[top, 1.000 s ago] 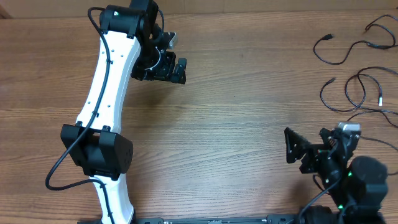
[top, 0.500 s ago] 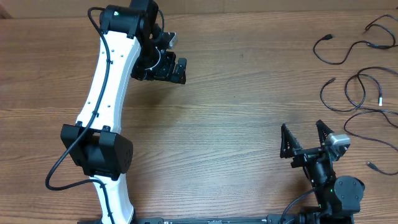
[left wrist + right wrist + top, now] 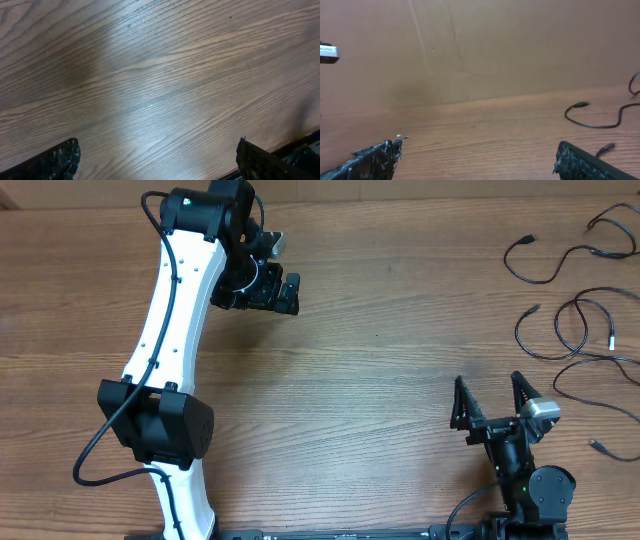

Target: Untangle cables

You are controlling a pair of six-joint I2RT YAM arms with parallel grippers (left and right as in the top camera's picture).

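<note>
Cables (image 3: 517, 328) well apart from right tool (image 3: 487, 380), beyond and rightward

Even, warm light fills the sharp overhead view. In the left wrist view a pale sheen crosses the desk (image 3: 165, 115) at centre, with a dim patch upper left. The right wrist view looks soft and hazy.
</note>
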